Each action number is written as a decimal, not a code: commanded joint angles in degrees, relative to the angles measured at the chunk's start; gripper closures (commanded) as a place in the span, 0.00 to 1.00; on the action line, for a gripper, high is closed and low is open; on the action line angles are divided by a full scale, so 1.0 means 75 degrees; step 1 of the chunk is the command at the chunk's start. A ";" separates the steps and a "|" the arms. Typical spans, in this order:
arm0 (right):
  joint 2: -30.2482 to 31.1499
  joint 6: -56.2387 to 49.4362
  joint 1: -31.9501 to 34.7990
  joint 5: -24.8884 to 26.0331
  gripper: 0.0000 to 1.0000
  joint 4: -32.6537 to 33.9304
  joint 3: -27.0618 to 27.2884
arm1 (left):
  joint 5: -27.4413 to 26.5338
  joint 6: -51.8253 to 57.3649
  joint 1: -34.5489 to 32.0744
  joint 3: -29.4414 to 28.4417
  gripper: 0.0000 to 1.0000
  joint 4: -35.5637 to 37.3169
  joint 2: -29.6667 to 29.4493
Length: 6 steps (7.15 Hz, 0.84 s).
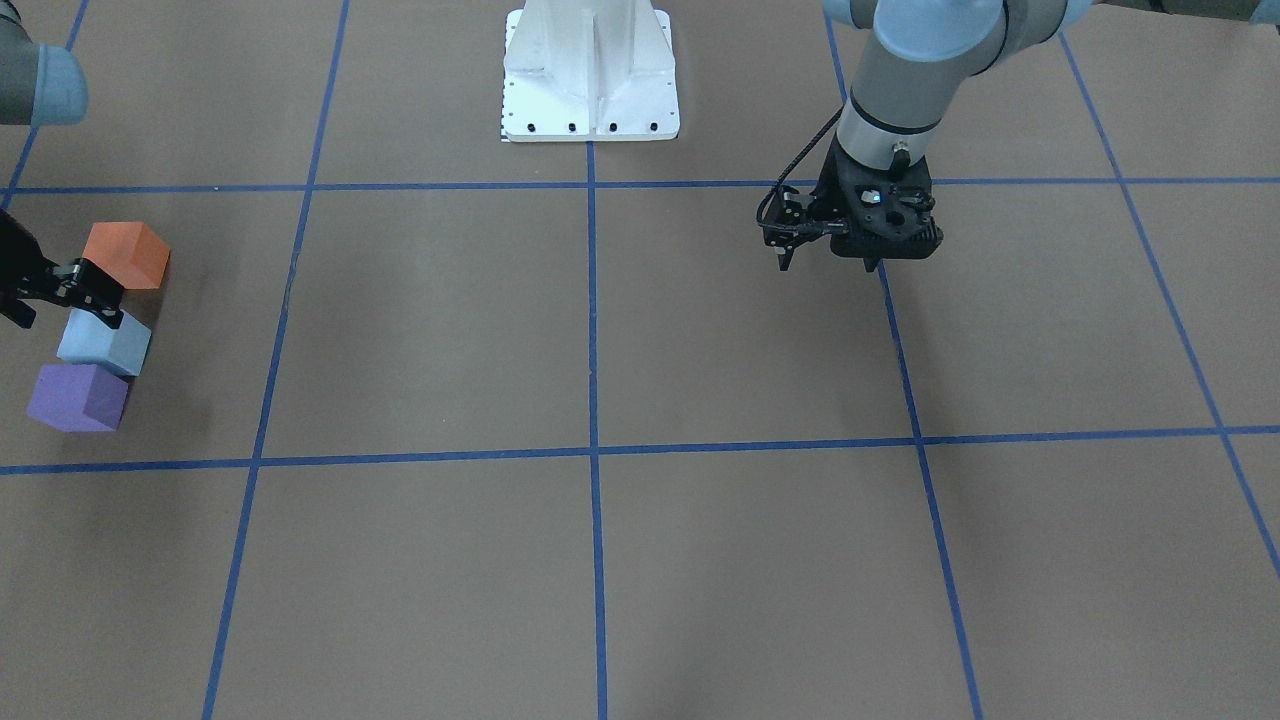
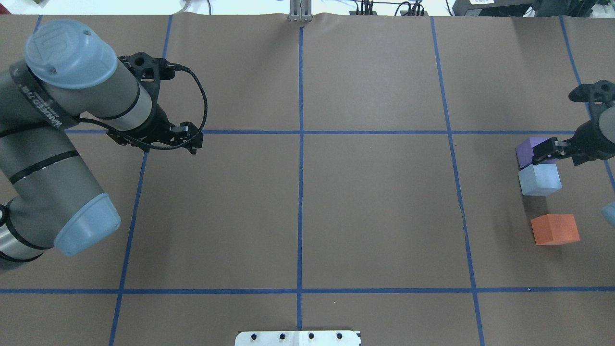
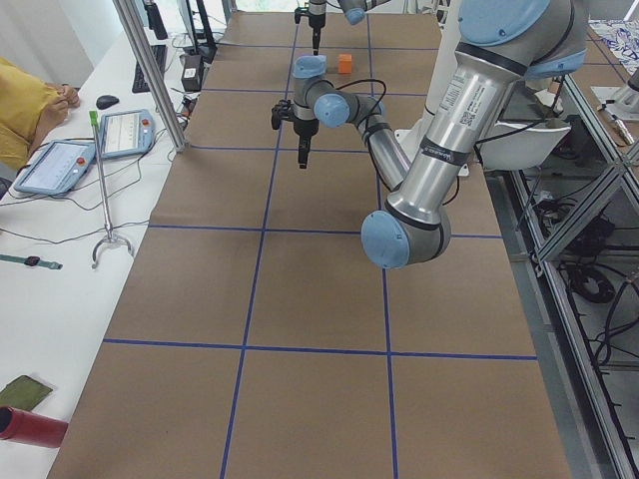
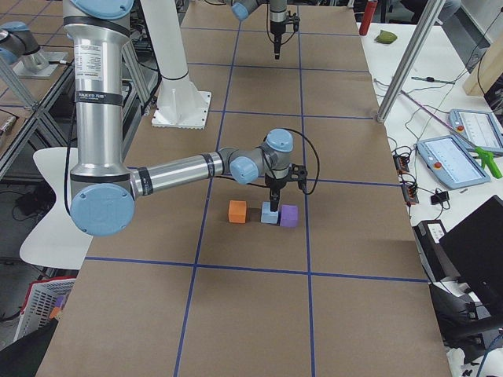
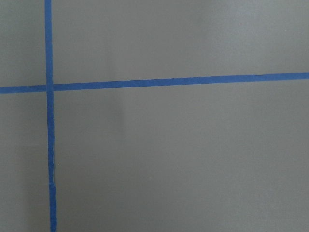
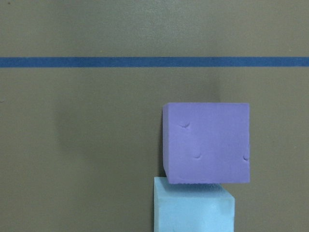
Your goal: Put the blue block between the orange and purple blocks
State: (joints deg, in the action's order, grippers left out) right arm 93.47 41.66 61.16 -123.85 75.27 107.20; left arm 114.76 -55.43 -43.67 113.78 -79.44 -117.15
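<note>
The light blue block (image 1: pixel 105 345) sits on the table between the orange block (image 1: pixel 125 255) and the purple block (image 1: pixel 78 397). It touches the purple block (image 2: pixel 531 149) and stands a little apart from the orange one (image 2: pixel 555 229). My right gripper (image 1: pixel 65 318) hovers just above the blue block (image 2: pixel 539 179), jaws spread and empty. The right wrist view shows the purple block (image 6: pixel 206 142) with the blue block (image 6: pixel 193 210) below it and no fingers. My left gripper (image 1: pixel 828 264) hangs open and empty far from the blocks.
The brown table (image 2: pixel 375 211) carries a grid of blue tape lines. The white robot base plate (image 1: pixel 590 75) stands at the table's middle edge. Operators' tablets and cables lie on the side bench (image 4: pixel 460 149).
</note>
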 commanded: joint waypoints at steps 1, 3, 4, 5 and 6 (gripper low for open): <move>0.0112 -0.0453 0.1028 -0.0406 0.00 0.0123 0.0332 | 0.0026 0.0915 -0.0491 0.0377 0.01 0.0022 0.0592; 0.0089 -0.2042 0.2385 -0.1144 0.00 0.0902 0.0272 | 0.0782 0.2880 -0.1706 0.0568 0.01 -0.0025 0.1588; 0.0042 -0.3210 0.2867 -0.1182 0.00 0.1582 0.0261 | 0.1136 0.4179 -0.2548 0.0486 0.01 -0.0071 0.2103; 0.0007 -0.3965 0.3220 -0.1193 0.00 0.2053 0.0261 | 0.1511 0.5596 -0.3450 -0.0083 0.01 -0.0084 0.2282; 0.0018 -0.4169 0.3340 -0.1344 0.00 0.2208 0.0272 | 0.2083 0.7130 -0.4387 -0.0935 0.01 -0.0095 0.2295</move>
State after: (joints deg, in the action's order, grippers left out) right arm 93.68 14.69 84.01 -132.89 89.03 109.19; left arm 125.84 -15.34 -68.26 112.94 -80.02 -101.02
